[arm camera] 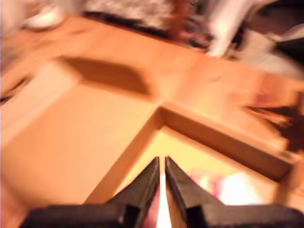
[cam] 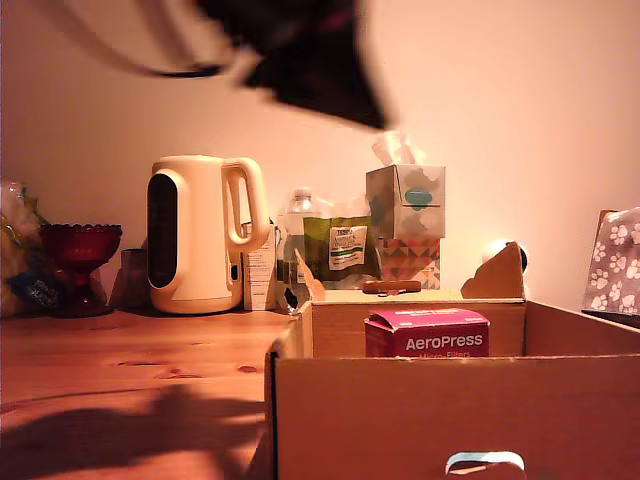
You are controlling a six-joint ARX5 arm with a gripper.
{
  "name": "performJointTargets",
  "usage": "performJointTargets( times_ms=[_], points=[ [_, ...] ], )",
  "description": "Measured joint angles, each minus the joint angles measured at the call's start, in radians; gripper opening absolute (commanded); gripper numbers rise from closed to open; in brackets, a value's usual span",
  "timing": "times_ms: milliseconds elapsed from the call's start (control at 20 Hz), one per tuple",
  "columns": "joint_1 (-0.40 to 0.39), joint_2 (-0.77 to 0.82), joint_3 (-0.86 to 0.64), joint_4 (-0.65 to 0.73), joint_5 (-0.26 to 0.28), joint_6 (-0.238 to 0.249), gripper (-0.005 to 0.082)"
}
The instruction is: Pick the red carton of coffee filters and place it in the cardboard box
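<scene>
The red carton of coffee filters [cam: 427,333], with white "AeroPress" lettering, stands inside the cardboard box [cam: 400,420], near its back wall. That wide brown box fills the lower right of the exterior view and has a hand slot in its front. My arm [cam: 310,55] is a dark motion-blurred shape high above the scene. In the wrist view my gripper [arm camera: 161,161] hangs over a corner of the box wall [arm camera: 223,142]. Its fingers are shut with nothing between them. A pink-white blur below them is the carton [arm camera: 228,187].
A cream kettle [cam: 200,232] and a dark red goblet [cam: 80,262] stand on the wooden table [cam: 130,370] at the exterior view's left. Behind the box are a tissue box [cam: 405,200] on a patterned box, and a green packet [cam: 340,248]. A paw-print box [cam: 615,260] stands at the right edge.
</scene>
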Motion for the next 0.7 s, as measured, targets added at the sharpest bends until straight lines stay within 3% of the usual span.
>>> performJointTargets(
  times_ms=[300, 550, 700],
  points=[
    [0.229, -0.206, -0.283, 0.165, -0.005, -0.108, -0.0021],
    [0.37, -0.381, -0.404, 0.182, -0.035, -0.139, -0.0021],
    [0.468, -0.503, -0.48, 0.182, -0.08, -0.169, -0.0021]
  ],
)
